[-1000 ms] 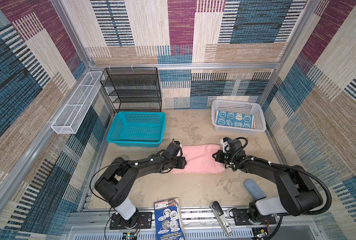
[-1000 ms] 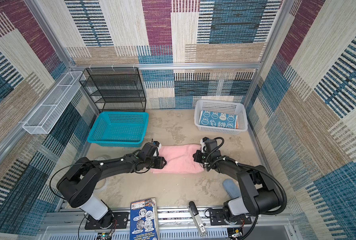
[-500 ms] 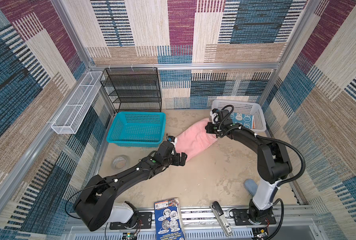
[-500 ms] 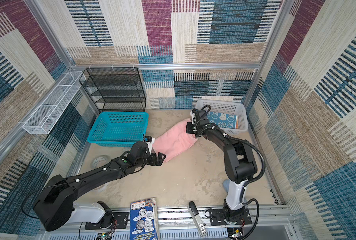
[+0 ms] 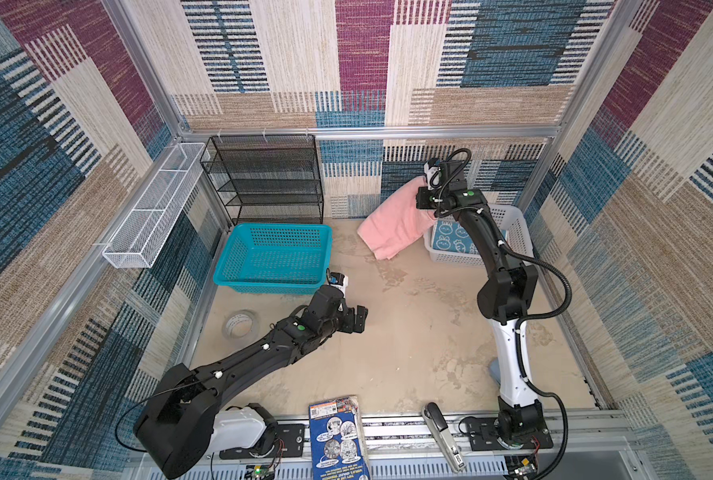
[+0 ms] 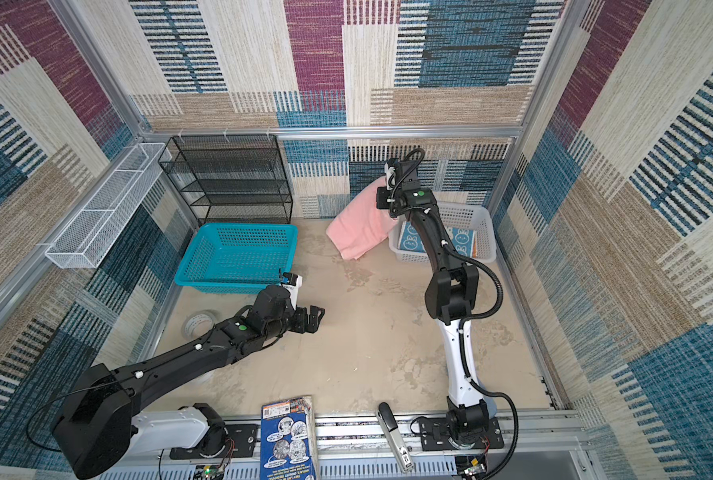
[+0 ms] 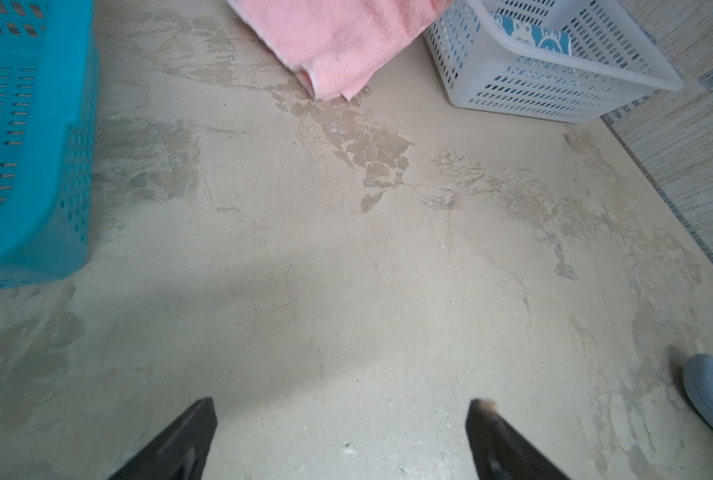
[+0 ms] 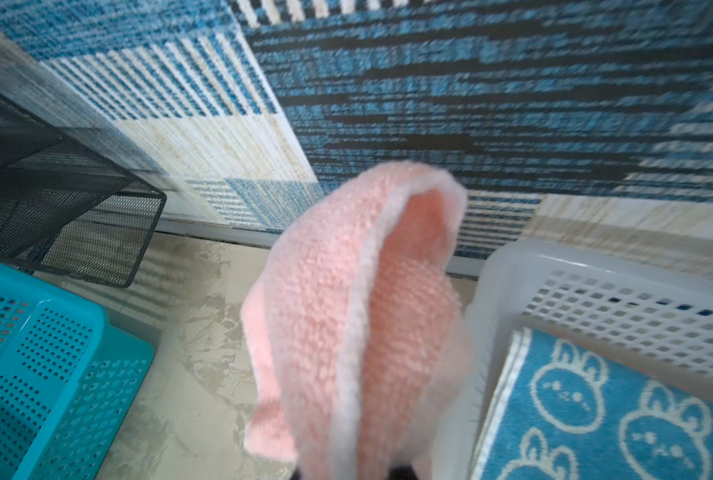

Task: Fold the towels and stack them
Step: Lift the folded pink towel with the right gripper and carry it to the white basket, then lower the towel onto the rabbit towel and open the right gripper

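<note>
Right fingers [image 8: 400,474] pinch pink towel [image 5: 396,220] aloft; left fingers [image 7: 180,444] spread, empty.
Held beside your white basket [image 5: 467,258], likely to top the blue towel [image 5: 450,241].

Towels in plain sight: two, the pink towel [image 5: 392,220] and the blue towel [image 5: 446,243] (each seen in both top views). Baskets: two, teal basket [image 5: 263,286], white basket [image 5: 456,259]. Tape roll [image 5: 240,330]: one.

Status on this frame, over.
Left claw open, empty, low over table. Right claw shut on pink towel, hanging beside white basket. Blue towel already in basket. Nothing seen between them.
</note>
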You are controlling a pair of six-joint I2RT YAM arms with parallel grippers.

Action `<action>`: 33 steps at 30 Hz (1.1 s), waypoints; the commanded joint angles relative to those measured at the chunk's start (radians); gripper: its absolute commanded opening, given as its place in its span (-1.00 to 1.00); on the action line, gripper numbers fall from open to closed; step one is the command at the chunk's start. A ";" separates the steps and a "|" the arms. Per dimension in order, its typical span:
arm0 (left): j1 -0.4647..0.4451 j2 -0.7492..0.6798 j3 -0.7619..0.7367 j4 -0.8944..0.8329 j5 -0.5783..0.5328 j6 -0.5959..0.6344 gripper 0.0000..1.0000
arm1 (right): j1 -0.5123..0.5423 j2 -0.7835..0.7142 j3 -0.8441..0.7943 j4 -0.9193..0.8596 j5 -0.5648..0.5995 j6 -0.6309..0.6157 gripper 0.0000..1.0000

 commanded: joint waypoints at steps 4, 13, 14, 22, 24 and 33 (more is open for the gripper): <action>0.001 -0.005 0.007 -0.039 -0.039 0.039 0.97 | -0.068 -0.071 -0.135 -0.027 0.002 -0.038 -1.00; 0.001 0.007 0.028 -0.053 -0.030 0.035 0.96 | -0.166 -0.183 -0.294 0.037 0.030 -0.080 -1.00; 0.002 0.005 0.028 -0.054 -0.030 0.033 0.95 | -0.176 -0.190 -0.305 0.043 0.033 -0.083 -1.00; 0.001 0.003 0.030 -0.070 -0.038 0.027 0.95 | -0.272 -0.252 -0.473 0.125 0.104 -0.102 -1.00; 0.002 0.001 0.033 -0.074 -0.040 0.025 0.95 | -0.298 -0.261 -0.515 0.151 0.127 -0.103 -1.00; 0.000 -0.036 0.015 -0.044 -0.044 0.019 0.95 | -0.364 -0.268 -0.619 0.230 0.281 -0.135 -1.00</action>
